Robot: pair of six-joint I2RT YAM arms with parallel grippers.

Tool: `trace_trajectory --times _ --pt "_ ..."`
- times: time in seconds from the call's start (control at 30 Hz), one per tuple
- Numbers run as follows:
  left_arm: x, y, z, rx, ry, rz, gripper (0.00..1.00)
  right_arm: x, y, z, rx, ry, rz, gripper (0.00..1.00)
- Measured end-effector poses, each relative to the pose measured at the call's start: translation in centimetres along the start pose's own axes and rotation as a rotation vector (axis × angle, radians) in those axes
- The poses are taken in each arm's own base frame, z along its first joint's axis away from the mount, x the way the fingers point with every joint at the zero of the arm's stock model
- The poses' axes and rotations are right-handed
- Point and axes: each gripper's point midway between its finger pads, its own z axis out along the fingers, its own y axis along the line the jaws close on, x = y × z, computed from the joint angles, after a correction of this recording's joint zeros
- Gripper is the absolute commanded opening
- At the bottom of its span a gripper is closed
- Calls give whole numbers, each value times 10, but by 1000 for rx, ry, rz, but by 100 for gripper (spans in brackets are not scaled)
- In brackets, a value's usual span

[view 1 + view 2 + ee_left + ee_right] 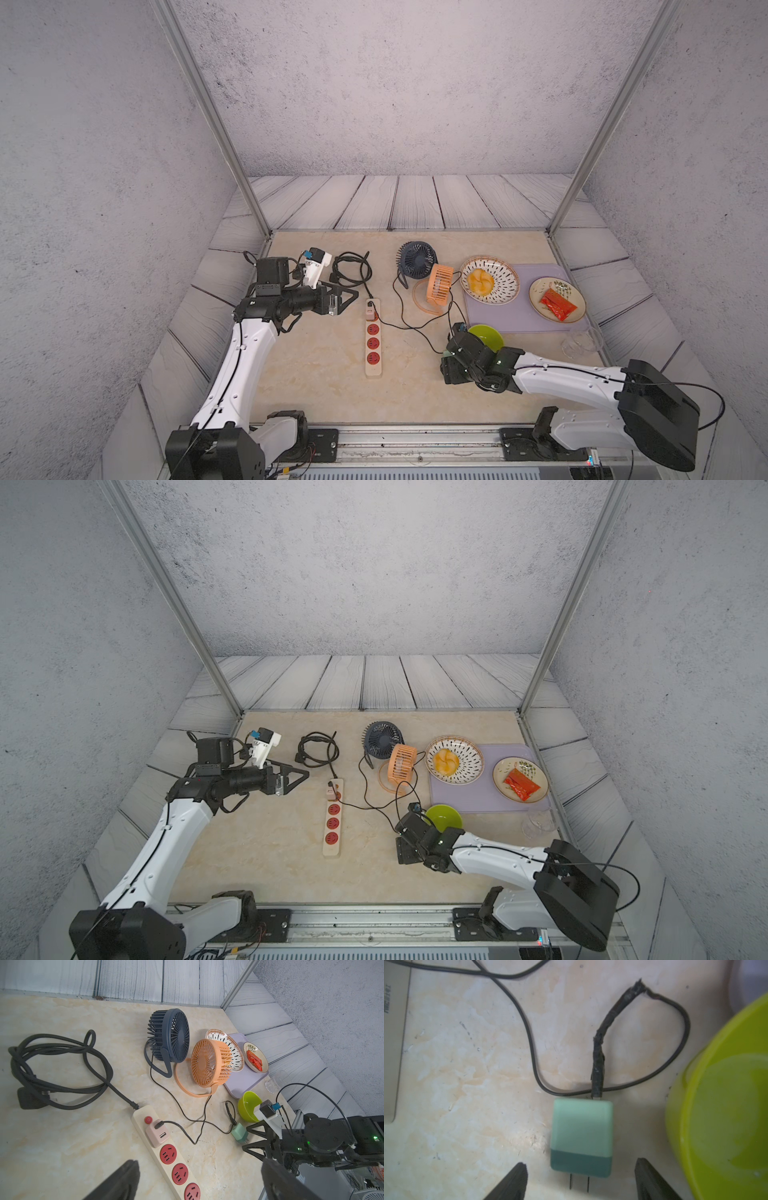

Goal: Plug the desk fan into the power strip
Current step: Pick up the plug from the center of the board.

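Observation:
The cream power strip point(373, 370) point(331, 852) point(139, 1115) lies mid-table with a pink adapter point(156, 1133) in its end socket and three red sockets free. A navy desk fan point(417, 258) point(172, 1034) and an orange one point(439, 286) point(207, 1064) stand behind it, their thin black cables crossing. A green plug adapter point(581, 1136) point(239, 1133) lies flat on the table, prongs toward my right gripper point(580, 1162) point(446, 363). That gripper is open, one finger on each side of the adapter without touching it. My left gripper point(347, 297) point(199, 1180) hangs open above the strip's left side.
The strip's thick black cord point(351, 270) is coiled at the back left. A lime bowl point(488, 336) point(726, 1105) sits right beside the adapter. A purple tray point(519, 320) carries two plates of food, and a clear glass point(582, 343) stands at the right edge.

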Motion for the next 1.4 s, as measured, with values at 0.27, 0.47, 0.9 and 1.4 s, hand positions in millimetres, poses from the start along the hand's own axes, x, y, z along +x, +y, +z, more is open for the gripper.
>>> trace_trajectory --times 0.27,0.47,0.9,1.4 --pt "-1 14 -3 -83 -7 -74 100 -4 -4 8 42 -16 -8 57" --pt "-4 6 -5 -44 -17 -48 100 -5 -4 12 51 -20 -18 54" --pt "-1 -7 -7 20 -2 11 100 -13 2 11 22 -58 -55 28" --pt "-34 -80 -30 144 65 419 99 -58 54 -88 -289 -333 -462 0"
